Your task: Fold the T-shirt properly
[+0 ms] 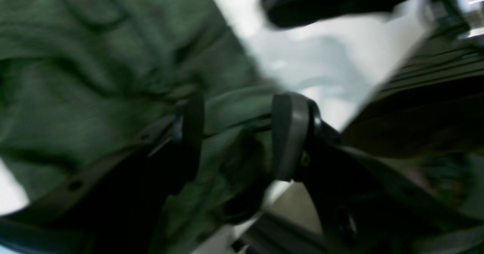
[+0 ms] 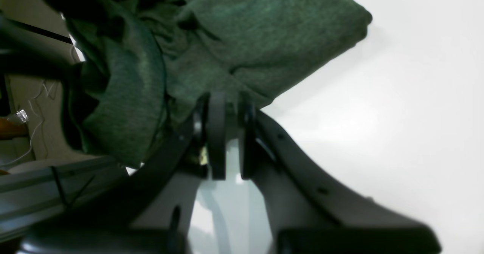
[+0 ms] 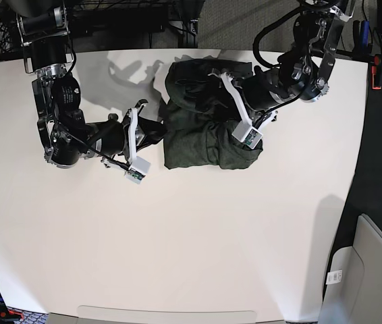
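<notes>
A: Left wrist view first. How do the jaws of the left gripper (image 1: pixel 236 135) stand?

B: They are apart, with a moderate gap. A fold of the T-shirt (image 1: pixel 94 76) passes through the gap. The picture is blurred, so I cannot tell if the pads press the cloth; it looks loose between them.

A: And the right gripper (image 2: pixel 228 133)?

B: In the right wrist view its two jaws are almost together, with only a narrow slit. The edge of the green cloth goes in at the tips, so it pinches the T-shirt there.

A: Where is the shirt?

B: In the base view the T-shirt (image 3: pixel 204 138) is a bunched, partly folded bundle held up above the white table (image 3: pixel 191 256), toward the far edge, near the middle. The right gripper (image 3: pixel 156 128) meets it on the left side of that view, the left gripper (image 3: pixel 226 84) lies over its right part.

A: Around it?

B: Bare white table on the near side. At the table's right edge there is a dark floor and a grey bin (image 3: pixel 370 270).
</notes>
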Motion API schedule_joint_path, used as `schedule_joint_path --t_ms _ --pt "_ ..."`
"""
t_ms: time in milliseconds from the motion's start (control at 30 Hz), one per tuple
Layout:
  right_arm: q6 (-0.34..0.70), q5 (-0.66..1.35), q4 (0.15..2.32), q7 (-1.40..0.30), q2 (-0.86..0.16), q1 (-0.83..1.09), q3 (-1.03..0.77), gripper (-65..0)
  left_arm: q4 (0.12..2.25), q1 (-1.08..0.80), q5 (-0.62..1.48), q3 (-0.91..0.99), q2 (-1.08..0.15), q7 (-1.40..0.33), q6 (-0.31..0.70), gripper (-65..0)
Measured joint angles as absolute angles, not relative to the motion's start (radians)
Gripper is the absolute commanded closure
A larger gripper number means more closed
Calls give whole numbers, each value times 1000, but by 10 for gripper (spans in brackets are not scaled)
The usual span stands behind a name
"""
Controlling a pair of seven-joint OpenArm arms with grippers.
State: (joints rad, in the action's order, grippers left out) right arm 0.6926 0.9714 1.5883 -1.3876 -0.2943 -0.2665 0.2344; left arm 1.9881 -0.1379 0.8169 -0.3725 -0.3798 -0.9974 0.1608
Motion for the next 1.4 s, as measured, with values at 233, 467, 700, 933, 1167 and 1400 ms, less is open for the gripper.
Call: schedule_joint_path --t_ms 233,467,700,933,1167,1400 --pt "693 971 1588 -1388 -285 -268 234 -53 1980 -91 688 -478 -380 -985 170 -289" --pt "693 971 1588 -1388 -285 -264 188 -53 1953 -81 591 -542 -393 -959 171 -306" --pt "693 975 1587 -1388 -284 -263 188 -53 1948 -73 560 -558 -394 -966 172 -226" --pt "693 969 1585 -1388 -281 -264 188 -53 1946 -123 554 -552 -477 -966 168 -132" --pt "693 971 1584 -1387 -282 -264 188 -53 1945 -195 560 -556 -497 -958 171 -132" --pt "693 971 1584 -1387 -282 -263 188 -53 1951 -260 560 -556 -517 -923 172 -132"
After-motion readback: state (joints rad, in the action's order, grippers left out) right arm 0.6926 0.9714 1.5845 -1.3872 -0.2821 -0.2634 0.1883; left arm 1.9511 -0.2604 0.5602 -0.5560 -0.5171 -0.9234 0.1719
